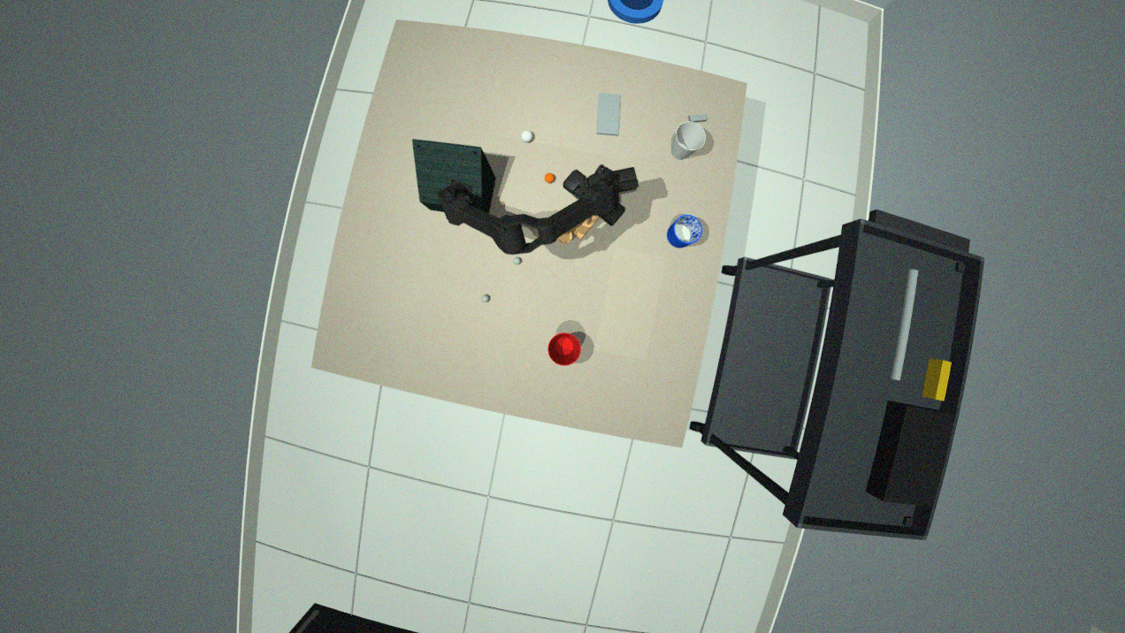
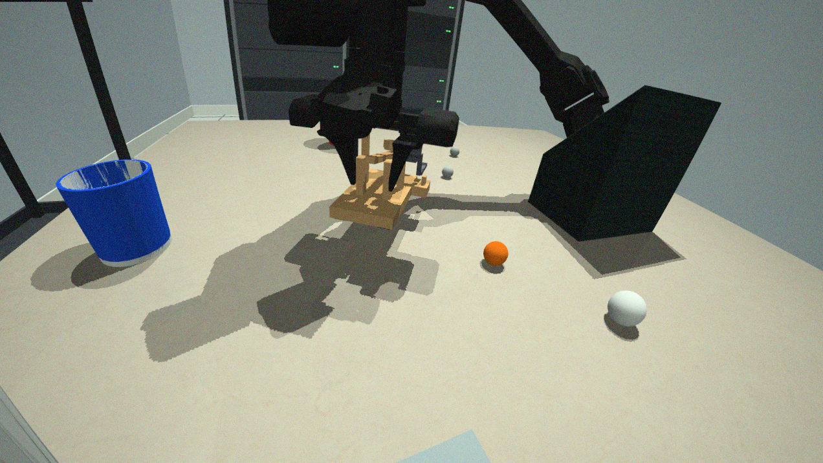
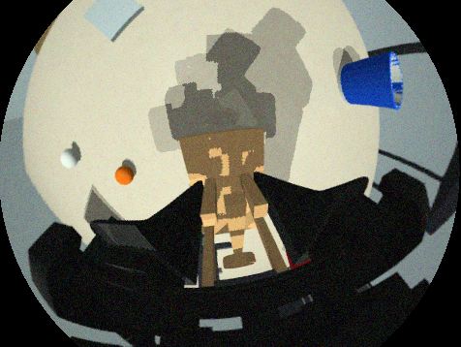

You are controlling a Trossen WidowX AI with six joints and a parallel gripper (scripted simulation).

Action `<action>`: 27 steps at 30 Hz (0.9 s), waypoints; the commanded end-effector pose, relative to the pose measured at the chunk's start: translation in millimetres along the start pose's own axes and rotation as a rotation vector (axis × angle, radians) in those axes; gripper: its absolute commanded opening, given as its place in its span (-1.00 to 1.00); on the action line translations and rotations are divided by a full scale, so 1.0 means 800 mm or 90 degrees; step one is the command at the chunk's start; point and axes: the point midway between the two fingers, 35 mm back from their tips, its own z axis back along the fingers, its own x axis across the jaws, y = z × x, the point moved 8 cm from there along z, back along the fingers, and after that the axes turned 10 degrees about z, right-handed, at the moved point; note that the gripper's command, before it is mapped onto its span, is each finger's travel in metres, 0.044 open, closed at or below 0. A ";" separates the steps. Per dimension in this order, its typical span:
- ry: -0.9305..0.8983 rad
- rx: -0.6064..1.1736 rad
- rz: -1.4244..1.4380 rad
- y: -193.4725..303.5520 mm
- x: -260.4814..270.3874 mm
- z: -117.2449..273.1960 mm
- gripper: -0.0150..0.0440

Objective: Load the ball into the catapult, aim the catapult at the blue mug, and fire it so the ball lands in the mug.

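The wooden catapult [image 1: 584,227] [image 2: 363,217] [image 3: 191,147] stands under the arm, its front end turned roughly toward the blue mug's side. My gripper [image 2: 372,186] [image 3: 229,180] is shut on the catapult's uprights, one finger on each outer side. Whether the base touches the table is hard to tell. The throwing arm's cup [image 3: 238,261] shows no ball in it. An orange ball [image 1: 549,178] [image 2: 495,253] [image 3: 124,175] and a larger white ball [image 1: 527,136] [image 2: 626,308] [image 3: 69,158] lie apart on the table. The blue mug [image 1: 674,235] [image 2: 118,221] [image 3: 365,82] stands upright near the table edge.
A dark block [image 1: 448,166] [image 2: 627,172] stands by the arm's base. A white cup [image 1: 681,144] and a flat pale plate [image 1: 608,113] [image 3: 110,18] are beyond the orange ball. A red cup [image 1: 564,348] and two small grey balls [image 1: 516,260] [image 1: 485,298] are on the opposite side.
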 end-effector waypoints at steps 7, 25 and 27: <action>0.005 0.000 -0.006 0.000 -0.003 -0.017 -0.49; 0.005 0.001 -0.005 0.000 -0.003 -0.054 -0.49; 0.001 -0.001 -0.011 0.001 -0.004 -0.051 -0.49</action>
